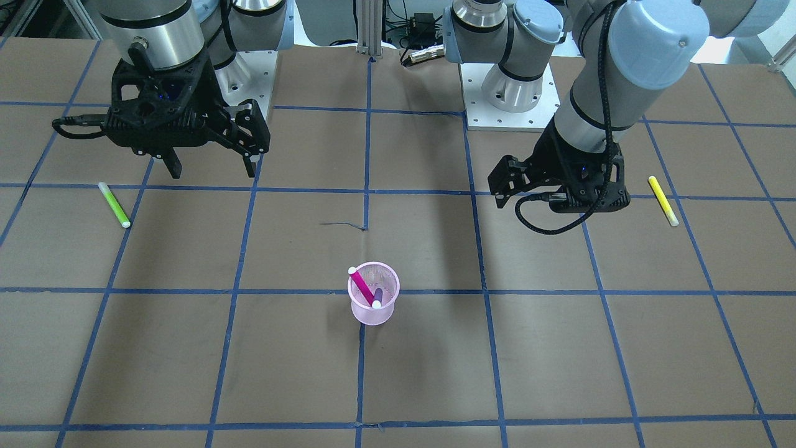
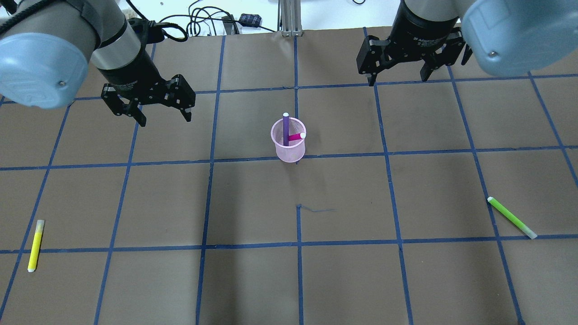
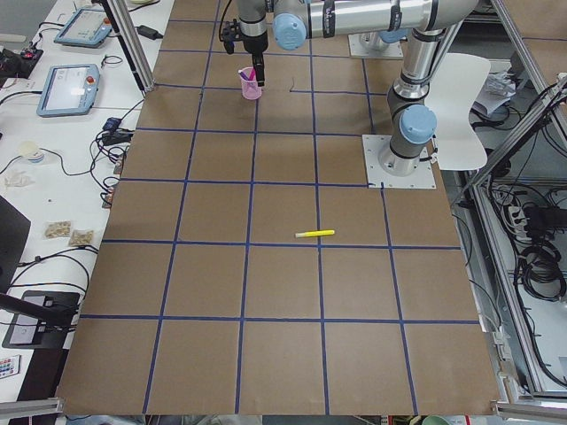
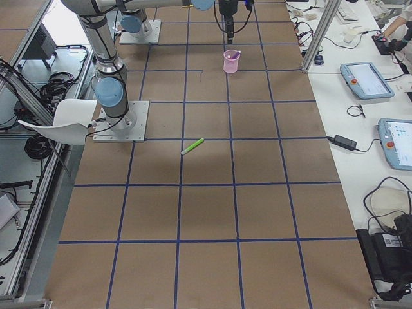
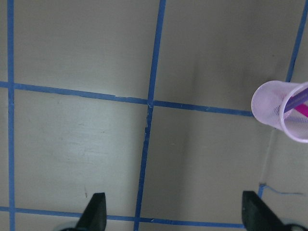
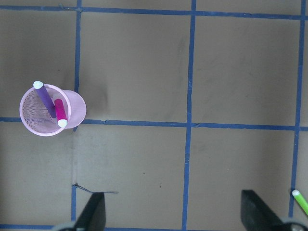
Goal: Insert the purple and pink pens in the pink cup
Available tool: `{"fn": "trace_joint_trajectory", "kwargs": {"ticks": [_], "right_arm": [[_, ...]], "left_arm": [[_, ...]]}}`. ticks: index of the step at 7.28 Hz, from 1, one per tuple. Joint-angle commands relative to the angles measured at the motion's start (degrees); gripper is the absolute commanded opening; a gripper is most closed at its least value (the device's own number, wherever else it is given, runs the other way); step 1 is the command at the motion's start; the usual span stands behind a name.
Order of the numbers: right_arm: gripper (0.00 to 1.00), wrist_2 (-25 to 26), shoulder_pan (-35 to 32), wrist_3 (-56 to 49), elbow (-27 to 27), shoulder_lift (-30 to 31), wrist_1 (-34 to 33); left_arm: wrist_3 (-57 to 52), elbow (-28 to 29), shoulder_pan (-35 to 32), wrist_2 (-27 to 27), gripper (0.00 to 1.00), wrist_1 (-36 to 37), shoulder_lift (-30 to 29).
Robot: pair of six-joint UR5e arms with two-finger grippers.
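The pink mesh cup (image 2: 289, 146) stands upright near the table's middle. The purple pen (image 2: 286, 128) and the pink pen (image 2: 295, 136) both stand slanted inside it, white caps up. The cup also shows in the front view (image 1: 373, 308), the left wrist view (image 5: 276, 113) and the right wrist view (image 6: 33, 115). My left gripper (image 2: 165, 118) is open and empty, above the table to the cup's left. My right gripper (image 2: 397, 79) is open and empty, above the table to the cup's right.
A yellow pen (image 2: 34, 246) lies on the table near my left front. A green pen (image 2: 512, 217) lies near my right front and shows at the right wrist view's corner (image 6: 301, 199). Blue tape lines grid the brown table.
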State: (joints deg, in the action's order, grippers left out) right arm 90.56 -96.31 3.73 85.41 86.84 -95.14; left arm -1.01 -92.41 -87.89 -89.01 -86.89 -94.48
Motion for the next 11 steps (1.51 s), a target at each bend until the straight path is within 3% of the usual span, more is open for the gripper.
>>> {"fn": "trace_joint_trajectory", "kwargs": {"ticks": [1,6,11], "right_arm": [[1.0,-0.2,-0.19,0.58,-0.07,0.17,0.22],[1.0,-0.56,-0.19,2.07,-0.78,-0.36,-0.13],[1.0,-0.64,-0.19,1.98,-0.42,-0.36,-0.04]], "left_arm": [[-2.25,-2.41,0.35,-1.79,1.0,-0.56,3.32],[-6.1,-4.09,4.82,1.54,1.0,0.14,6.68],[-2.42,-4.27,1.33,0.77,1.0,-0.03,7.82]]}}
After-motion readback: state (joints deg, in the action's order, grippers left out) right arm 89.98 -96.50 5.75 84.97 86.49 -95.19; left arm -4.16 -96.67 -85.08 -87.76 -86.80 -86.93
